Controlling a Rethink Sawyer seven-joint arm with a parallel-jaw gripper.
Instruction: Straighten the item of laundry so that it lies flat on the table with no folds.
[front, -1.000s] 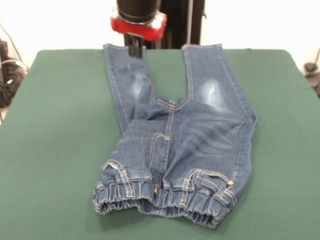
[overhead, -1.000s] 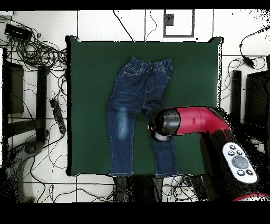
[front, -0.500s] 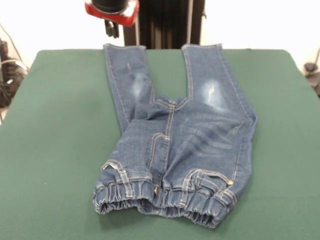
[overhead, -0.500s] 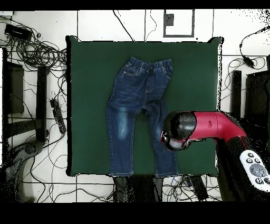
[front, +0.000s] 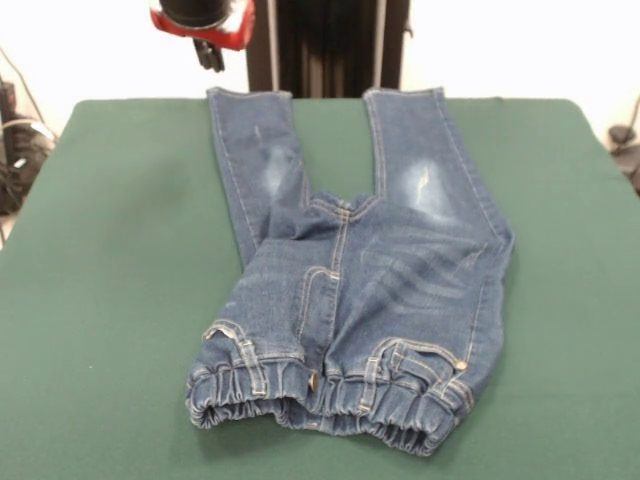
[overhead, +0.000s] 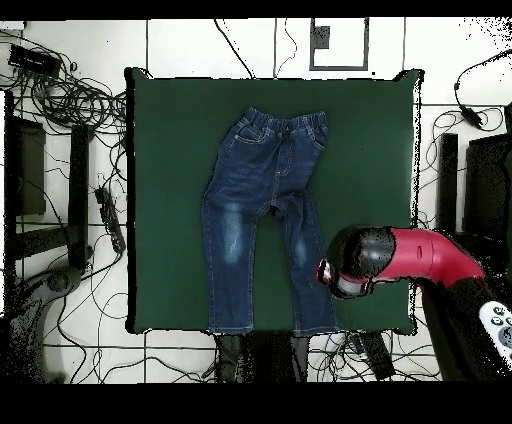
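Note:
The blue denim jeans (front: 350, 270) lie spread on the green table (front: 110, 260), with the gathered waistband toward the camera and both legs reaching the far edge. The cloth is bunched and creased around the crotch and left hip. In the overhead view the jeans (overhead: 255, 210) lie near the table's middle. My gripper (front: 209, 55) hangs under the red wrist at the top edge, above and just left of the left leg's hem, apart from the cloth. In the overhead view the gripper (overhead: 348, 268) is beside the right leg, over bare table.
The black pedestal (front: 330, 45) stands behind the table's far edge. Cables (overhead: 70, 95) and black stands (overhead: 78, 190) lie on the floor around the table. The red arm (overhead: 430, 258) reaches in from the lower right.
My gripper has drawn back from above the leg, rising and moving left in the front view. In the overhead view it moved right and down, off the jeans. The jeans have not moved.

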